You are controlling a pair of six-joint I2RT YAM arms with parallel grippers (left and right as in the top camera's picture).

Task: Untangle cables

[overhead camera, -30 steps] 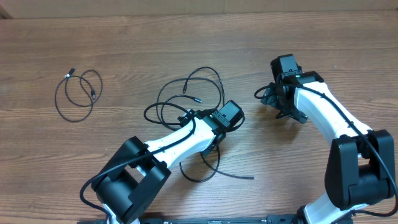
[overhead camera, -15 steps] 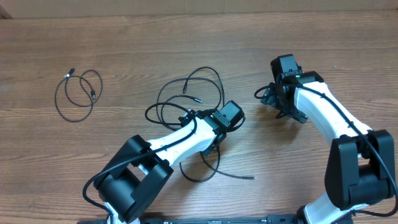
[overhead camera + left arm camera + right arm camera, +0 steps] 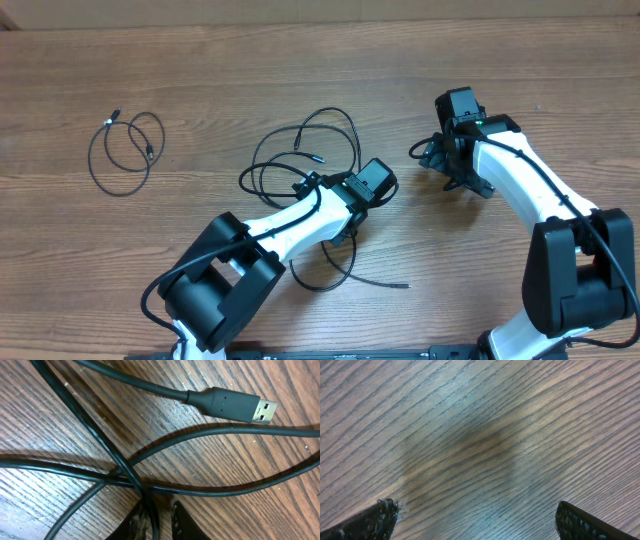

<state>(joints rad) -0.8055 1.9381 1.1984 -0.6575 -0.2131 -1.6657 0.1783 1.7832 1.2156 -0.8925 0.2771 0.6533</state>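
A tangle of thin black cables (image 3: 300, 150) lies in loose loops at the table's middle. My left gripper (image 3: 310, 184) is down on its lower part. In the left wrist view several strands cross just ahead of my left gripper (image 3: 159, 516). One strand (image 3: 149, 510) runs between the fingers, against the left finger, with a sliver of wood showing before the right one. A black USB plug with a silver tip (image 3: 235, 405) lies beyond. My right gripper (image 3: 425, 152) stands wide open over bare wood, its fingertips (image 3: 375, 521) far apart, holding nothing.
A separate thin black cable (image 3: 125, 150) lies coiled at the far left. One loose cable end (image 3: 400, 285) trails toward the front edge. The table's back edge (image 3: 320, 22) runs along the top.
My left gripper's jaws have narrowed around a strand, and the left arm has shifted slightly to the right. The right arm has not moved.
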